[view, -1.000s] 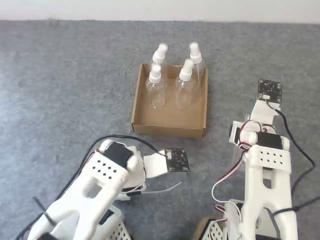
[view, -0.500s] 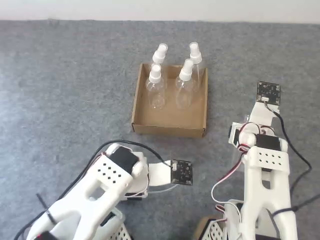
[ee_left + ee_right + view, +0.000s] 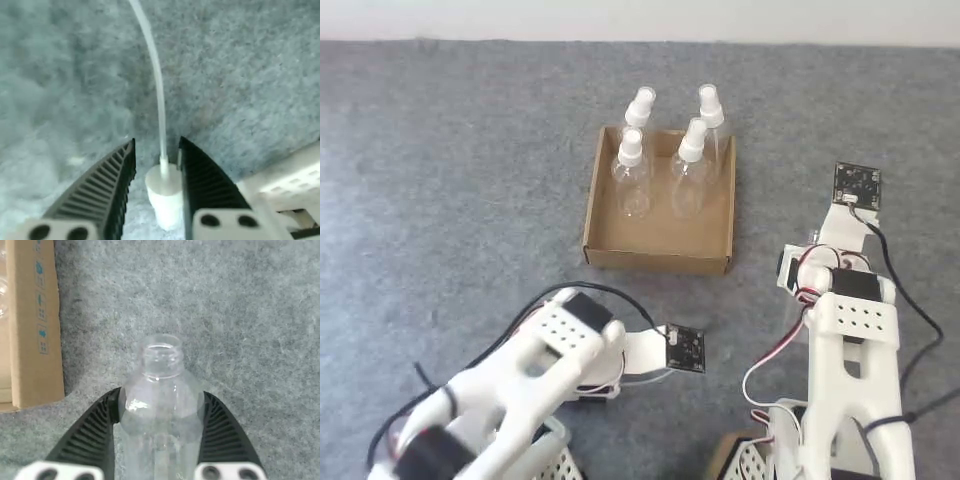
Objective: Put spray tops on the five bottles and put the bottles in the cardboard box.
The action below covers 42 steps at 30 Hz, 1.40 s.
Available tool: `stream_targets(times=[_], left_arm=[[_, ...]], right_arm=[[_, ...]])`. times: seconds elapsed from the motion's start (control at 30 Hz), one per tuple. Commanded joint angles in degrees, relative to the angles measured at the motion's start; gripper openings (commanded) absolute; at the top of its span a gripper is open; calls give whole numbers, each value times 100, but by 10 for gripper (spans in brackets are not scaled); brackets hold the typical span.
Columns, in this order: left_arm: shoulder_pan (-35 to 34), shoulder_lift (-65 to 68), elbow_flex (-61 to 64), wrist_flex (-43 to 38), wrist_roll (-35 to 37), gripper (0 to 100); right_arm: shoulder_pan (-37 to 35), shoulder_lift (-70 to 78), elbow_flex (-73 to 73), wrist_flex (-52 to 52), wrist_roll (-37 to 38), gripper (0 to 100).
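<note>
The left claw (image 3: 156,142) is closing on a white spray top (image 3: 164,197), one finger on each side of the cap. The thin dip tube (image 3: 152,65) extends out beyond the fingertips above the grey carpeted tabletop (image 3: 440,180). In the high view this arm sits at the near left, with the tube end visible near the arm's wrist.

The right claw (image 3: 160,397) is clamped on the shoulder of a clear bottle (image 3: 161,405). The bottle neck is open and carries no top. This bottle is outside the cardboard box (image 3: 35,325), just to its right.

The cardboard box (image 3: 660,250) rests at the centre of the tabletop. Four capped bottles (image 3: 631,185) stand in its far half in two rows.
</note>
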<state>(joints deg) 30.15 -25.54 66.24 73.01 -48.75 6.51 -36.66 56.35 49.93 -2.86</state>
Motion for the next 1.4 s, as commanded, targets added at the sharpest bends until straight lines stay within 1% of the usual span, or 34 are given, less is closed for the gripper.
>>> stream_targets(times=[0.0, 0.13, 0.3, 0.43, 0.53, 0.63, 0.87, 0.97, 1.17, 1.3, 1.37], left_arm=[[-26, 668, -400, -53, -44, 81], [-35, 809, -549, -18, -44, 12], [-44, 545, -848, 527, -26, 11], [-44, 114, -1174, 993, 360, 10], [-44, -193, -1358, 1257, 448, 10], [-237, -457, -1499, 1407, 448, 10], [-1398, -703, -1710, 1380, 404, 10], [-1899, -703, -1789, 1398, 79, 10], [-3130, -703, -2114, 1363, -527, 10], [-3903, -703, -2396, 1345, -782, 10], [-4220, -703, -2448, 1187, -809, 10]], right_arm=[[66, -242, -79, -145, -9, 52], [66, -242, -79, -145, 0, 52], [66, -242, -79, -145, 0, 52], [66, -242, -79, -145, 0, 52], [66, -242, -79, -136, 0, 52], [66, -242, -79, -136, 0, 52], [66, -242, -79, -136, 0, 52], [66, -242, -79, -136, 0, 52], [66, -242, -79, -136, 0, 52], [66, -242, -79, -136, 0, 52], [66, -242, -79, -136, 0, 52]])
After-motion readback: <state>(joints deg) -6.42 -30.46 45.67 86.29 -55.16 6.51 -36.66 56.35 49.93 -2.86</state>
